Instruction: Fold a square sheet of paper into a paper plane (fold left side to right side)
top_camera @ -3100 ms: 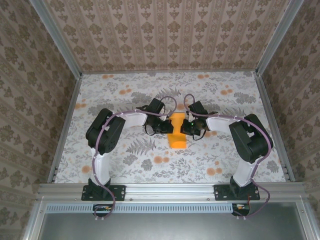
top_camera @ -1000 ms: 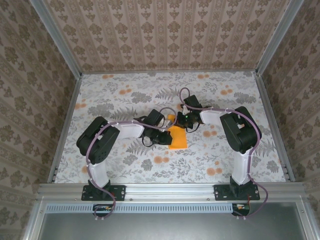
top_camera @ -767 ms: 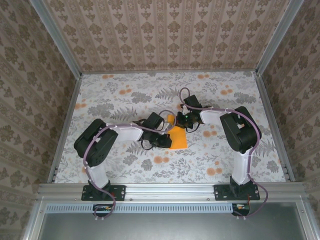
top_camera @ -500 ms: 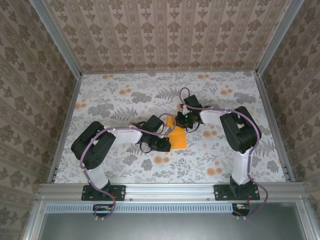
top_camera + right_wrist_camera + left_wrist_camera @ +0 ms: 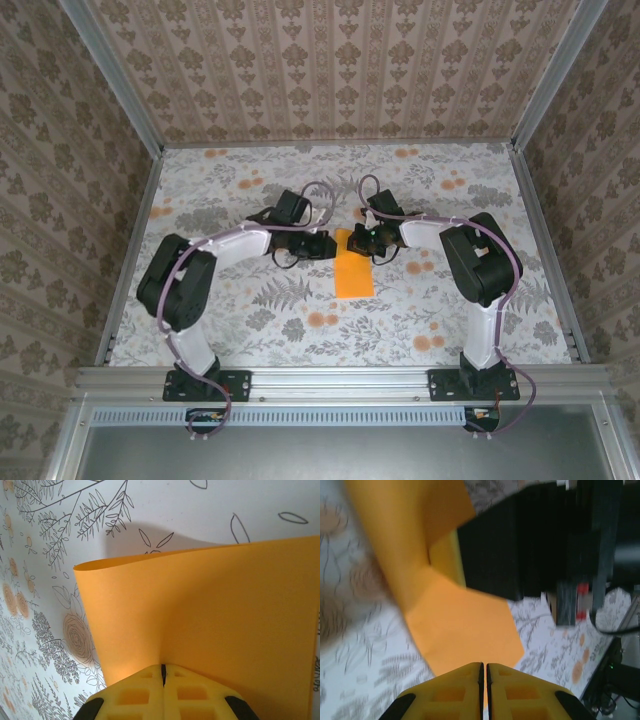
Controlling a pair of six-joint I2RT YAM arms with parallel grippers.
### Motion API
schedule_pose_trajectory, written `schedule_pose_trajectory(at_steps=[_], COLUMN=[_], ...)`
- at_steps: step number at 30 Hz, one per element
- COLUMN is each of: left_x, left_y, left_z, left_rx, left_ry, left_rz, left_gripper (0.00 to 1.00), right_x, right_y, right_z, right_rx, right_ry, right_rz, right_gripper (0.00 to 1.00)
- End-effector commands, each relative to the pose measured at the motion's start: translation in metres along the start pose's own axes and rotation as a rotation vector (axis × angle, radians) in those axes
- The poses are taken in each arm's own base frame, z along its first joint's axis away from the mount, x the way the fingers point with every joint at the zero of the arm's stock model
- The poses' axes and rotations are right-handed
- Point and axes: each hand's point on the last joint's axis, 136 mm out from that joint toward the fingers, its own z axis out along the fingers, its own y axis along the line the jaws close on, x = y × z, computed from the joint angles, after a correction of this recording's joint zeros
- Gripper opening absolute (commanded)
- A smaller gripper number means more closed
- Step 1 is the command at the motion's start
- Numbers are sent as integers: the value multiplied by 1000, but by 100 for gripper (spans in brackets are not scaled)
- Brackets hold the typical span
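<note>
— Covering your table point(image 5: 450, 300) is a pale grey cloth printed with ferns, leaves and small orange flowers. Patterned wallpaper in brown and cream stripes closes it in on the back wall point(image 5: 340, 70) and on both side walls. Aluminium rails run along the table's edges, with the widest rail point(image 5: 340, 380) at the near side, where your two arms are bolted.

— And where is the paper?

— Your square sheet of paper point(image 5: 352, 272) sits about mid-table, between the arms. It is doubled over: the near part lies flat on the cloth as an upright rectangle, and the far part lifts up between your two tools.

— What are the tools doing?

— Your left tool point(image 5: 328, 246) reaches in from the left and your right tool point(image 5: 358, 240) from the right. They are close together at the paper's far end. From the left wrist, the yellow fingers of your left tool point(image 5: 484, 672) are slightly apart with the paper point(image 5: 465, 625) lying beyond their tips, so it is not gripping the sheet. The right arm's black housing point(image 5: 530, 540) sits just beyond, over the orange.

— And the right one?

— Your right tool point(image 5: 163, 672) is clamped on the paper point(image 5: 215, 610). The sheet rises from its fingertips and curls over at the top left, throwing a soft shadow on the cloth point(image 5: 200, 510) behind it.
</note>
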Motion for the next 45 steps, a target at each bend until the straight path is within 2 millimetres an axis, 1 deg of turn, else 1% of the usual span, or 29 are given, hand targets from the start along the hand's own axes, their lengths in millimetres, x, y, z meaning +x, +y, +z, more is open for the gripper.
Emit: schedule_pose_trajectory(at_steps=[1,3,5,8,12,15,18,21,24,26,28,29,31,33,36,39,42,45], left_x=[2,0,2,7,16,24,32,39,44,44,42,42,42,41,42,42,42,40], left_y=[7,12,18,22,29,38,44,48,51,51,50,49,48,47,47,46,45,43], left_z=[17,26,35,44,50,52,56,59,60,59,58,58,57,56,55,55,55,54], left_rx=[-2,-7,-22,-29,-68,-118,-144,-171,-188,-193,-196,-196,-198,-200,-204,-204,-203,-197], left_ry=[60,74,93,116,141,158,169,182,188,186,181,181,179,177,177,175,174,170], left_rz=[15,10,3,0,-6,-21,-45,-58,-69,-71,-65,-64,-60,-55,-56,-53,-52,-46], left_gripper=[13,13,13,13,13,13,13,13,13,13,13,13,13,13,13,13,13,13], right_x=[16,17,16,17,15,10,3,-8,-17,-16,-8,-1,16,37,64,82,89,91], right_y=[-42,-40,-39,-37,-33,-28,-18,-1,13,17,17,17,16,14,10,0,-14,-26], right_z=[14,14,14,14,14,11,5,-8,-33,-49,-60,-64,-70,-71,-65,-54,-45,-40], right_rx=[128,124,118,110,96,82,57,20,7,20,27,23,8,0,-3,18,63,109], right_ry=[47,49,49,50,50,30,4,-46,-107,-125,-115,-103,-76,-32,20,61,88,96], right_rz=[39,37,35,34,29,18,-4,-43,-85,-111,-124,-123,-116,-104,-79,-52,-34,-28], right_gripper=[0,0,0,0,0,0,1,4,14,17,17,15,11,7,5,4,3,3])
